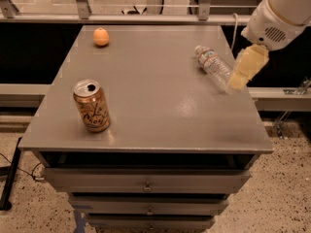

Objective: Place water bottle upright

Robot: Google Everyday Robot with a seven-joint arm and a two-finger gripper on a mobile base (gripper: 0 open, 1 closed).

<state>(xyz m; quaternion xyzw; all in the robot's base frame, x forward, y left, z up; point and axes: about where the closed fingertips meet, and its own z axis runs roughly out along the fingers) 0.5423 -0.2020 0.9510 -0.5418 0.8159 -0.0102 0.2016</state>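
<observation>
The water bottle (pixel 212 65) lies on its side on the grey table top (pixel 155 101), at the right back part, with its white cap pointing to the back left. It is clear and ribbed, with a label band near the neck. My gripper (pixel 243 73) hangs from the white arm (pixel 282 11) at the right. It is just to the right of the bottle's base end, over the table's right edge, and it holds nothing that I can see.
An orange-tan drink can (pixel 91 106) stands upright at the front left. A small orange (pixel 101 37) sits at the back left corner. Drawers (pixel 146 183) are under the top. A metal railing (pixel 126 18) runs behind the table.
</observation>
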